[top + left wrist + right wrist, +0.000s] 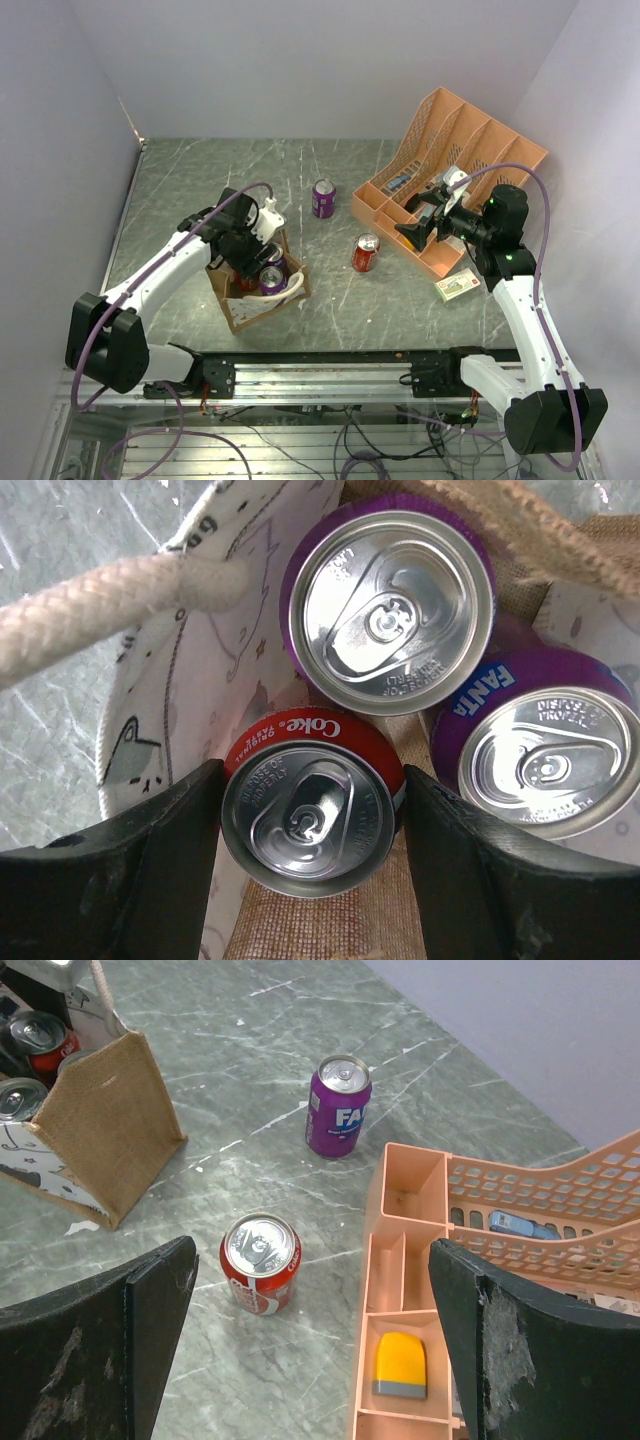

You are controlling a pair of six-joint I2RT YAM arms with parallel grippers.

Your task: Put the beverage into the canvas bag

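The canvas bag [245,310] stands at the left middle of the table, brown with a white patterned panel [170,680] and cream rope handles. My left gripper [262,268] reaches down into it, its fingers [150,860] against both sides of a red Coke can [308,815]. Two purple Fanta cans [390,605] [545,755] stand in the bag beside it. A second red Coke can [365,252] [260,1263] and a purple Fanta can [323,198] [339,1105] stand on the table. My right gripper [415,232] [312,1250] is open and empty, above and right of the loose Coke can.
An orange plastic file organizer [470,130] [410,1175] lies at the back right, holding a yellow item [399,1363] and a blue item [525,1226]. A small green and white box [457,285] lies in front of it. The bag also shows in the right wrist view [110,1110].
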